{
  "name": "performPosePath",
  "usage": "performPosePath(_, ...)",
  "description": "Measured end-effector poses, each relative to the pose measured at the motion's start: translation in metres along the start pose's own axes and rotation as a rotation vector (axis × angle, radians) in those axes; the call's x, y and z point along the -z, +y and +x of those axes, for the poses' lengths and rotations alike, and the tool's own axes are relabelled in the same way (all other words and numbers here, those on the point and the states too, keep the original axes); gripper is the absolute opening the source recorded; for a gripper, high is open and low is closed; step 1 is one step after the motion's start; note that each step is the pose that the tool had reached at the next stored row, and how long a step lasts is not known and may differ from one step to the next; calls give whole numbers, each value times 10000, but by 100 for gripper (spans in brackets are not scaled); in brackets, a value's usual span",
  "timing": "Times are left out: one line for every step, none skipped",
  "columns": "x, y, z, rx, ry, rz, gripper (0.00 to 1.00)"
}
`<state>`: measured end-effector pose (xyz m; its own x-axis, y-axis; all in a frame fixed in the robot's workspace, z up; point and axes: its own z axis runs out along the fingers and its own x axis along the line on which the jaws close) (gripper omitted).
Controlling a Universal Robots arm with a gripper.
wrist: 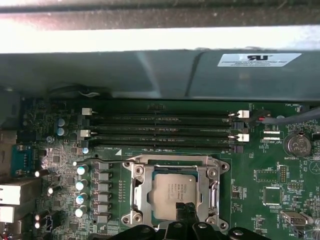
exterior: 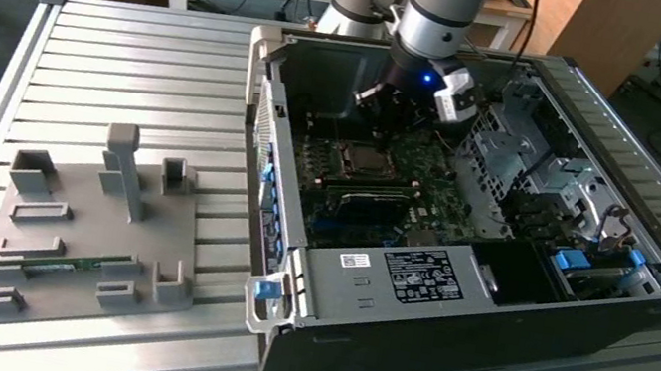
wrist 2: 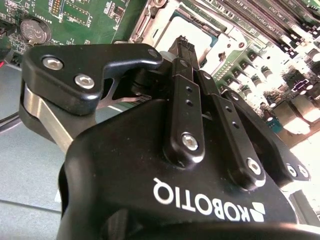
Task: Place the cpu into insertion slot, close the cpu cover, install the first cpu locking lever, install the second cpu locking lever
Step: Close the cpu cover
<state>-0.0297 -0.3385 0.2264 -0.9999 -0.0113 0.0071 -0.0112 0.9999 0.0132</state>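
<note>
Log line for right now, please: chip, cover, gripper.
chip: seated in socket | cover: down around chip | gripper: shut, tip at chip's edge

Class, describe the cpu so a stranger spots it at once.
Look inside the open computer case, on the green motherboard. Beside the long black memory slots sits the silver cpu cover; the cpu is the dull grey square in its window.

Standing open overhead, leaving a clear way straight down into the computer case [exterior: 450, 357].
Hemming in the cpu [wrist: 172, 192]: memory slots [wrist: 160, 127] just beside, capacitors [wrist: 81, 185] alongside, case wall [wrist: 125, 75] beyond, drive cage [exterior: 536, 164] toward the exterior view's right.
</note>
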Motion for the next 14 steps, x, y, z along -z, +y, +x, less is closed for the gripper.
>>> performPosePath(-1,0,7,10,-18,-5,11)
performPosePath(-1,0,14,18,-34,-10,11)
performPosePath(-2,0,21,26,-47,-12,11)
performPosePath(-2,0,27,32,-57,-12,11)
performPosePath(-2,0,34,39,-67,-13,11)
performPosePath(-2,1,40,43,-76,-14,11)
performPosePath(-2,1,43,45,-81,-14,11)
performPosePath(-2,1,43,46,-82,-14,11)
performPosePath(-2,0,43,47,-83,-14,11)
performPosePath(-2,0,43,48,-83,-14,11)
performPosePath(-2,0,43,47,-83,-13,11)
performPosePath(-2,0,44,47,-83,-13,11)
performPosePath(-2,0,44,47,-84,-14,11)
performPosePath(-2,0,45,46,-85,-14,11)
